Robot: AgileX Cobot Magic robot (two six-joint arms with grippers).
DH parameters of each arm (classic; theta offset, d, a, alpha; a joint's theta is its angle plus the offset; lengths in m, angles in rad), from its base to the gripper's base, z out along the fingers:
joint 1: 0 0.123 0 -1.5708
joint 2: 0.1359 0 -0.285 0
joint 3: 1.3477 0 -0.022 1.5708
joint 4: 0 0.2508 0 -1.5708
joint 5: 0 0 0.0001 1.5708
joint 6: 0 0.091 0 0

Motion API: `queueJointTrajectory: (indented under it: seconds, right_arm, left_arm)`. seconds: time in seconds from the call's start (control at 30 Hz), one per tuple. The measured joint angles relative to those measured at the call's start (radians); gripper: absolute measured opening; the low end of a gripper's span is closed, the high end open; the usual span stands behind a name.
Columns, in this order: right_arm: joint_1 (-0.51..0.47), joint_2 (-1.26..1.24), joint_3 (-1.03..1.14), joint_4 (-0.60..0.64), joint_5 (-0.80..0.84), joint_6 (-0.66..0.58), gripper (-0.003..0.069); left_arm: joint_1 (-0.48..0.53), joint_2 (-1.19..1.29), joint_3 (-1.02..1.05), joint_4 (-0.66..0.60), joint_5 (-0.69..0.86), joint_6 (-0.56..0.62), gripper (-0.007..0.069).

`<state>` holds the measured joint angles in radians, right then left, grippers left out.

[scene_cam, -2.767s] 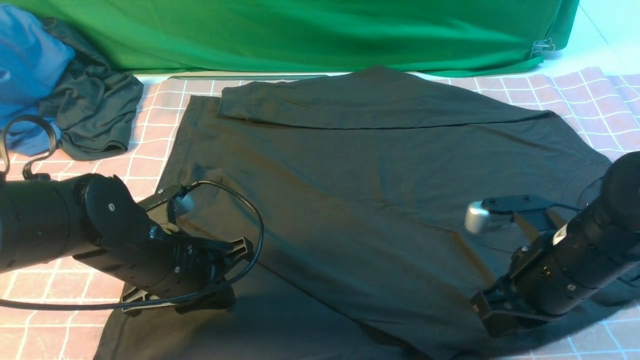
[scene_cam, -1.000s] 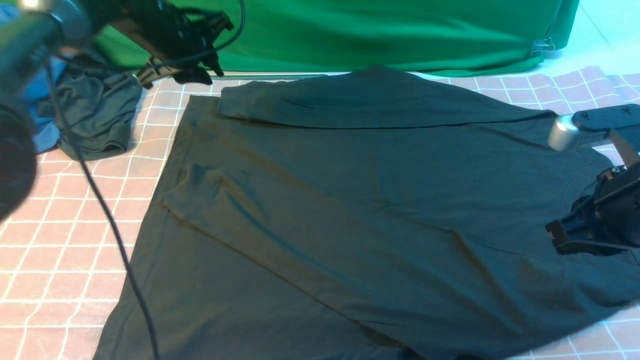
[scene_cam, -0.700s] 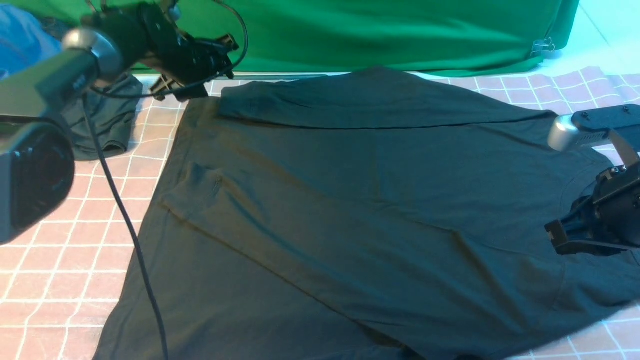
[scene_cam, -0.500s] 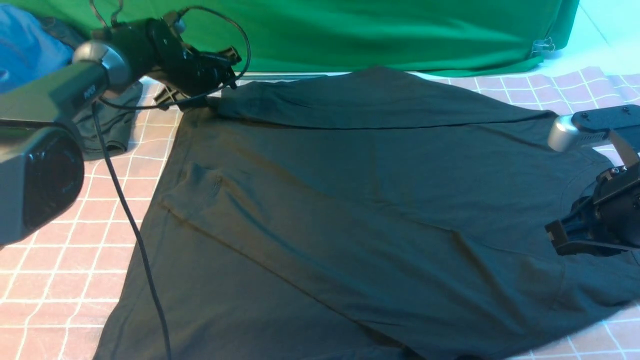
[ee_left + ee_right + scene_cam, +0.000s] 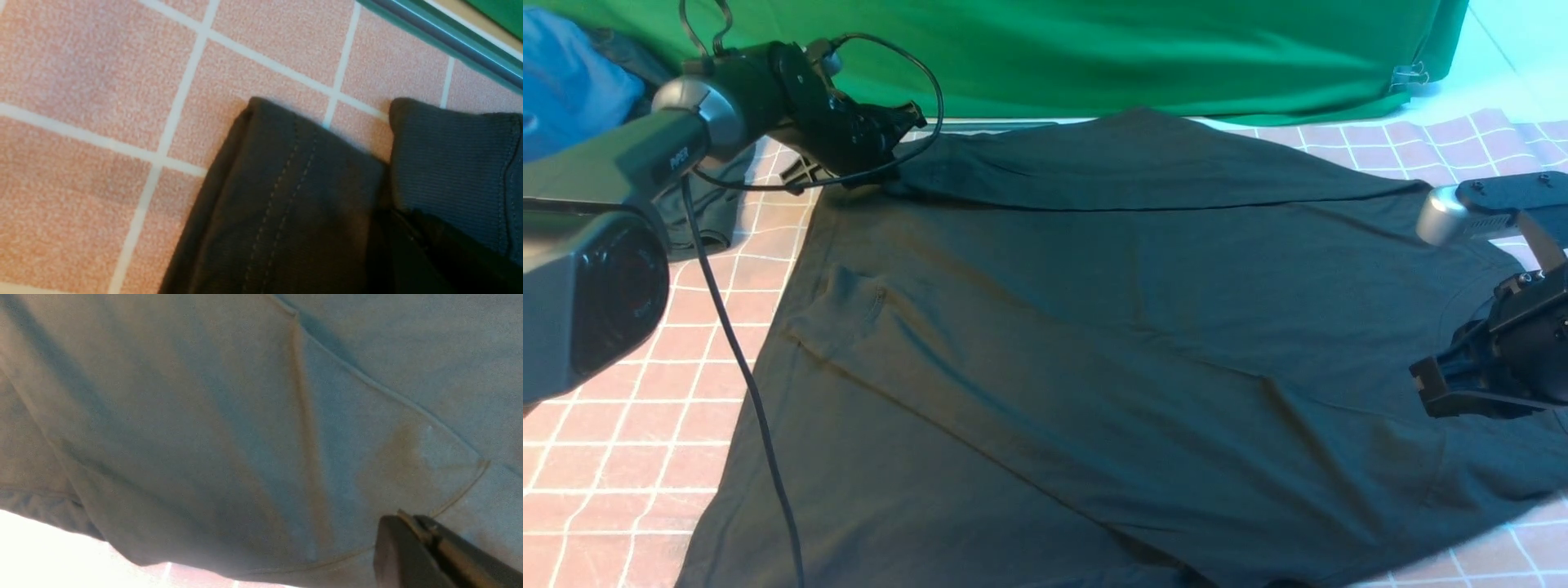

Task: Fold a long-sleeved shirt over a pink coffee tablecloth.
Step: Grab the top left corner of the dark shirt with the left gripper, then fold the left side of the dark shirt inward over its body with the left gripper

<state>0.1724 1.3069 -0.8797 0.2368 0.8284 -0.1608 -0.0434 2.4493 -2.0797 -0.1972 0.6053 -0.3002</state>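
Note:
The black long-sleeved shirt (image 5: 1094, 327) lies flat on the pink coffee tablecloth (image 5: 629, 392), with both sleeves folded across its body. My left gripper (image 5: 854, 167) is down at the shirt's far left corner. In the left wrist view its dark fingers (image 5: 429, 253) look shut, with the tip between the stitched hem corner (image 5: 286, 183) and a ribbed sleeve cuff (image 5: 449, 163). I see no cloth lifted. My right gripper (image 5: 1421, 392) hovers shut and empty over the shirt's right side; its tip (image 5: 392, 522) is above a curved seam. The chest print is hidden.
A green cloth (image 5: 1054, 49) hangs along the back with a metal clip (image 5: 1409, 77) at its right end. A small dark garment (image 5: 707, 212) bunched with blue cloth (image 5: 572, 82) lies far left. The left arm's cable (image 5: 743, 384) trails over the shirt's left side.
My left arm rose from the near left sleeve, swung to the far left corner and came down onto it. My right gripper rose, then held still.

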Motion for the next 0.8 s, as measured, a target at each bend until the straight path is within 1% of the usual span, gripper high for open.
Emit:
queueJointTrajectory:
  seconds: [0.07,0.23,0.47,0.57,0.8]
  right_arm:
    - [0.000,0.000,0.000,0.000,0.003,0.000,0.0045]
    - [0.000,0.000,0.000,0.000,0.007,0.000,0.0046]
    - [0.000,-0.001,0.000,0.001,0.006,0.000,0.0046]
    - [0.000,-0.004,0.000,0.001,0.006,0.000,0.0046]
    - [0.000,-0.008,0.000,0.002,-0.013,-0.001,0.0046]
  left_arm:
    - [0.000,-0.004,0.000,0.003,0.009,0.000,0.0029]
    - [-0.005,-0.069,-0.015,0.055,0.121,0.000,0.0029]
    - [-0.006,-0.200,-0.028,0.059,0.289,0.004,0.0029]
    - [-0.006,-0.229,-0.028,0.063,0.374,0.016,0.0029]
    - [-0.013,-0.273,-0.028,0.077,0.505,0.024,0.0029]
